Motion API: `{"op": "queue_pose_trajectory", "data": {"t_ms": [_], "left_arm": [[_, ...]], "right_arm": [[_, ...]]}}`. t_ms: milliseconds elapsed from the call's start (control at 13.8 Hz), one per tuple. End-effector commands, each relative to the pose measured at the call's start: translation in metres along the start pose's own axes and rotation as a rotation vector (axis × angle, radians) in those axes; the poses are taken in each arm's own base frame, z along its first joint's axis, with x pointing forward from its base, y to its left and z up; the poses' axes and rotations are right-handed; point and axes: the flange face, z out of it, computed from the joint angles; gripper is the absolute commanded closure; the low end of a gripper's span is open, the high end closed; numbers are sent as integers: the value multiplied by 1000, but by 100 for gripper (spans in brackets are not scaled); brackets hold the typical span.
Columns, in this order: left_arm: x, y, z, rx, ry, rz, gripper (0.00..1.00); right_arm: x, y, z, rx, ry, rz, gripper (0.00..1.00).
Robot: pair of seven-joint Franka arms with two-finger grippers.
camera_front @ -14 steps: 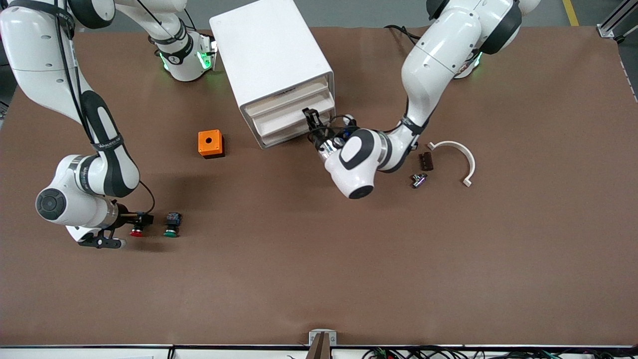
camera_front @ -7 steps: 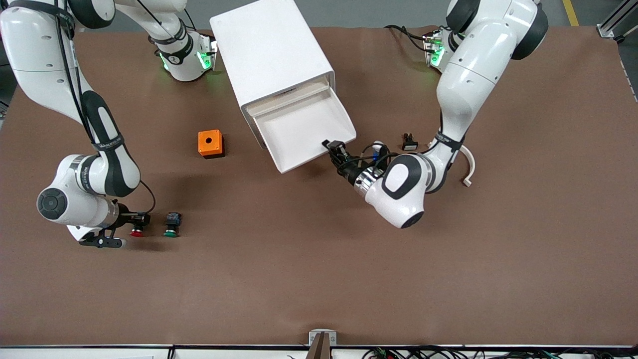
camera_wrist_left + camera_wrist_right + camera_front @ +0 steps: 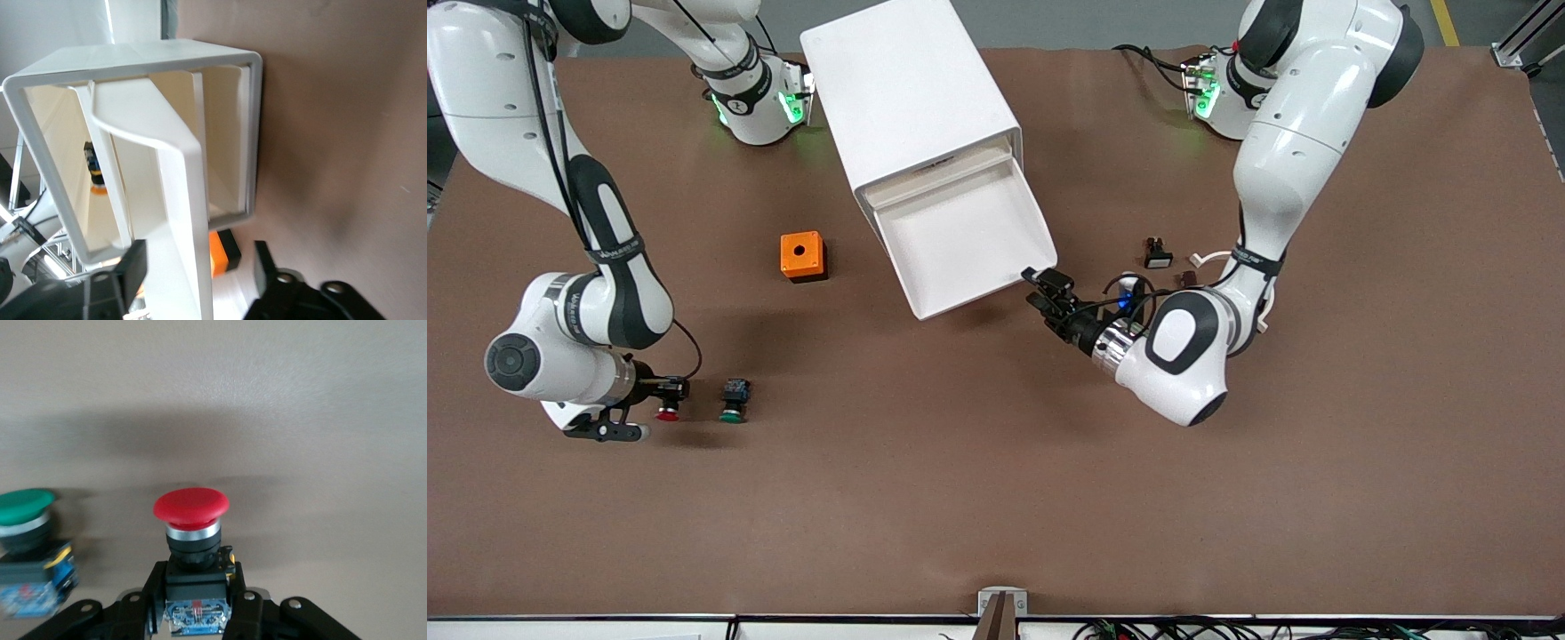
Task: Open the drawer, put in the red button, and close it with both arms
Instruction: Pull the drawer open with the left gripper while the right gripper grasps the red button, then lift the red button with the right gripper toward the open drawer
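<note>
the drawer (image 3: 967,244) is standing pulled well out of the cabinet (image 3: 911,93), its tray bare and white inside, its front edge pointing toward the front camera and the left arm's end of the worktop (image 3: 996,498). it has come out a little farther than half a second ago, and a second ago it was shut. the left claw (image 3: 1047,289) is sitting just beside the drawer's front corner with its fingers spread; in the left wrist view the drawer (image 3: 180,200) front is running between the two dark fingers (image 3: 130,270) with a gap showing on each side.

the red button (image 3: 667,412) is lying near the right arm's end of the worktop, well apart from the drawer and nearer to the front camera. the right claw (image 3: 665,391) is pinching its black body, as the right wrist view shows, with the red button (image 3: 191,507) cap sticking out past the fingertips. the cap is sitting slightly higher in the front view than a second ago. a green button (image 3: 734,400) is lying just beside it, toward the middle of the worktop.

an orange box (image 3: 802,256) is sitting between the buttons and the cabinet, clear of the drawer's side. the brown worktop between the green button and the drawer's open tray is lying bare. toward the left arm's end, a small black part (image 3: 1157,253) and a white curved piece (image 3: 1209,259) are lying beside the left arm's wrist.
</note>
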Motion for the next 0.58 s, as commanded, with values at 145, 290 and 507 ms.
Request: {"op": "queue_pose_trajectory", "data": {"t_ms": [145, 290, 507], "left_arm": [[14, -1, -88, -247, 53, 41, 0], [26, 0, -121, -335, 77, 76, 0], [39, -13, -161, -443, 126, 197, 0]], "right_arm": [[-19, -23, -107, -25, -57, 8, 88], [-33, -59, -145, -49, -114, 93, 88], [-59, -134, -189, -113, -190, 232, 87]]}}
